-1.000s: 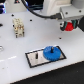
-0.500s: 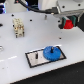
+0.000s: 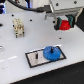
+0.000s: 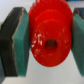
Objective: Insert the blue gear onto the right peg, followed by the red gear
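Note:
The blue gear (image 3: 51,52) lies flat on the exterior view's right part of the white black-bordered plate (image 3: 34,59). The right peg pokes up through its centre hole. A thin dark pin (image 3: 36,55) stands on the plate's left part. The red gear (image 3: 63,24) hangs in the air above and to the exterior view's right of the plate, with my gripper (image 3: 63,23) shut on it. In the wrist view the red gear (image 4: 48,39) fills the middle, pressed between the two teal pads (image 4: 22,37), its centre hole facing the camera.
A small pale block-like object (image 3: 19,28) stands on the white table (image 3: 15,50) at the exterior view's left. The arm's white body (image 3: 62,7) and a black cable run across the upper part of the exterior view.
The arm with the red gear has moved slightly toward the exterior view's left and lower, closer to the plate. The blue gear has stayed in place.

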Controlling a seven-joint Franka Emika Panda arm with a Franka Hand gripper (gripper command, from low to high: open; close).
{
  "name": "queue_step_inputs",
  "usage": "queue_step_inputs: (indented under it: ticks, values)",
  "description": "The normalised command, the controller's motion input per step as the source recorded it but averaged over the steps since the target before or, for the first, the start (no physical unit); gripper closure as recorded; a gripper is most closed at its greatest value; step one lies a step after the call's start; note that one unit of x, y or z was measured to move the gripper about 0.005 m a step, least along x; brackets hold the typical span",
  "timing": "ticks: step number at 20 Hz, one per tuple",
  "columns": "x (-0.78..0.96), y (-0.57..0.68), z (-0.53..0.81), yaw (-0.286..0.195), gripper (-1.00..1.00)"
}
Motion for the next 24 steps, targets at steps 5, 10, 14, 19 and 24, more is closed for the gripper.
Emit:
queue_step_inputs:
  ticks: [5,10,14,19,24]
  values:
    - [0.75,-0.27,0.13,0.000,1.00]
    - [0.72,-0.24,0.07,0.000,1.00]
    - [0.53,-0.21,-0.01,0.000,1.00]
    - [0.31,-0.16,-0.06,0.000,1.00]
    - [0.21,-0.09,-0.09,0.000,1.00]
